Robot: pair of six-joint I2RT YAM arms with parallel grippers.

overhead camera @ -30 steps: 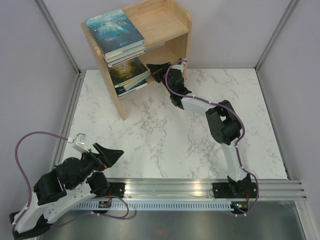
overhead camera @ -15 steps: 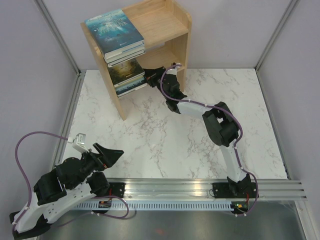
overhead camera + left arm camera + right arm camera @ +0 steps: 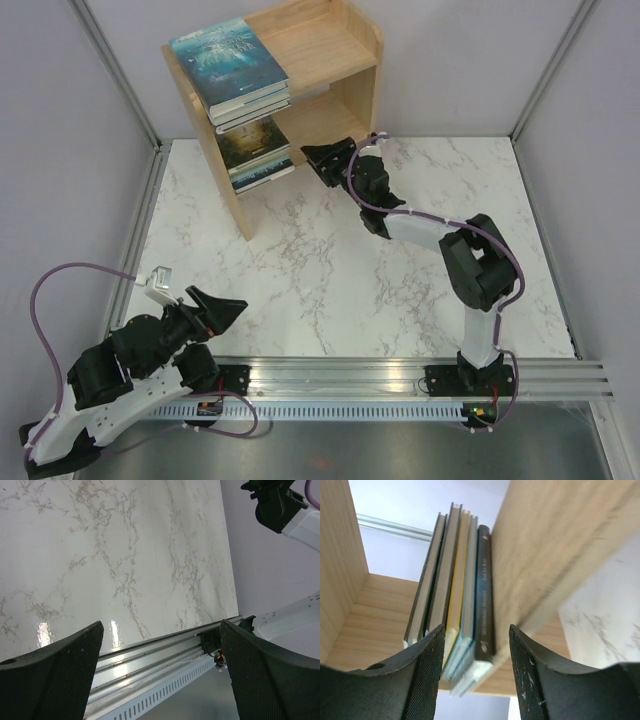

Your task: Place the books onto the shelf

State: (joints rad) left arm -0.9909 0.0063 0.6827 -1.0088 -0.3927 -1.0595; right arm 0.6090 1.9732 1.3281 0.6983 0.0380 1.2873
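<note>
**As the right tool stands parted before the lower tier: release step, books shelved**

Where we enter this moment in the record, the step in hand reads to us as the release and back-off at the lower tier.

- Right tool (image 3: pixel 322 160): jaws spread, nothing between them. It is level with the lower tier of the shelf (image 3: pixel 345 40), just outside the open front.
- Lower stack (image 3: pixel 460 590): directly ahead of that tool's fingertips, books lying flat with spines and page edges toward it, apart from the fingers (image 3: pixel 420 675). We make out four or five edges in the wrist view and cannot count closer.
- Upper stack (image 3: pixel 232 62): above and ahead of the right tool, on the top tier, teal-blue cover uppermost.
- Left tool (image 3: pixel 215 310): spread wide, holding nothing, well back from the shelf, near the close edge of the surface (image 3: pixel 330 270).

Judgement: we find no book lying on the surface in the overhead view, so we take the task as at or near its end.

Next move, as we judge it: draw the right tool straight back from the stack. Its jaws should be apart and level, so that no fingertip catches a projecting corner and drags a book out.
</note>
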